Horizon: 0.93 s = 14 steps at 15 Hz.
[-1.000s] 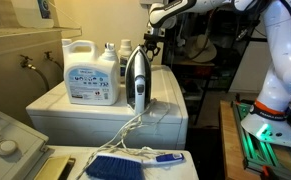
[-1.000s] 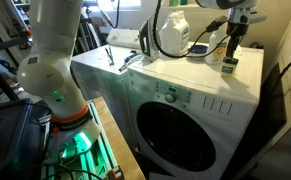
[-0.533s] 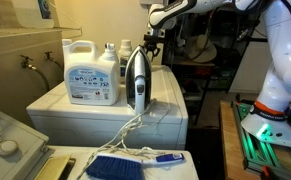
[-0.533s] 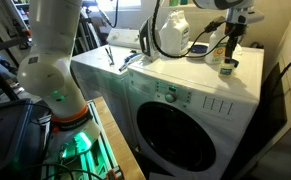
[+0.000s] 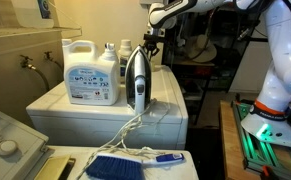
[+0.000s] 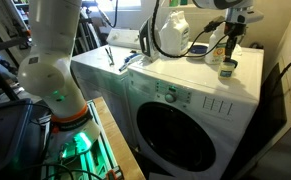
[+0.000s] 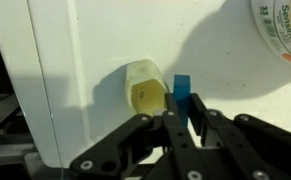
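A laundry corner, with a white washer as the work surface. At the left of its top stands the detergent jug, and right of the jug the upright iron. Past the iron, close to the top's edge, the gripper hangs over a small pale jar with a blue piece just beside it. The jaws stand narrow at the blue piece; I cannot tell whether they pinch it. Bare top lies to the right of the iron.

Your wrist cam looks onto the white bench. A small cream-yellow cup sits on it w/ a blue piece near its side. The black jaws come in from the bottom, tips right at the blue piece; can't tell if they're gripping it. A detergent label shows in the top corner.
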Available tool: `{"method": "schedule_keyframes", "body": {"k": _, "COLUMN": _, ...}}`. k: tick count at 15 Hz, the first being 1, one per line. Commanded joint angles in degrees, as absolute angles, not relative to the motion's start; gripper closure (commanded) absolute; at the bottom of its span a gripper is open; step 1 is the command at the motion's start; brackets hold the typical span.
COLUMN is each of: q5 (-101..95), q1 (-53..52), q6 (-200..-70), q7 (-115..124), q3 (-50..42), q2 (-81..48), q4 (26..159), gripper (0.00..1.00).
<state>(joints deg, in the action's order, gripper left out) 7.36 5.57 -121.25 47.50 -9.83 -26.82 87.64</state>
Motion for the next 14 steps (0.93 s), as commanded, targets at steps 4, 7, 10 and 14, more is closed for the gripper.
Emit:
{"method": "schedule_keyframes", "body": {"k": 4, "q5": 9.17, "q1": 5.74, "q6": -120.77, "q7": 45.44, "q3": -8.41, "q2": -24.32, "q4": 90.22, "gripper": 0.95}}
{"method": "schedule_keyframes", "body": {"k": 7, "q5": 14.24, "q1": 6.52, "q6": -115.05, "q7": 42.30, "q3": -5.86, "q2": -22.71, "q4": 90.37, "gripper": 0.94}}
{"method": "schedule_keyframes", "body": {"k": 10, "q5": 14.56, "q1": 5.46, "q6": -103.81, "q7": 42.73, "q3": -5.85, "q2": -21.26, "q4": 90.25, "gripper": 0.94}}
{"method": "schedule_keyframes", "body": {"k": 14, "q5": 5.28, "q1": 3.25, "q6": -97.43, "q7": 40.77, "q3": -6.93, "q2": -20.19, "q4": 92.18, "gripper": 0.94}}
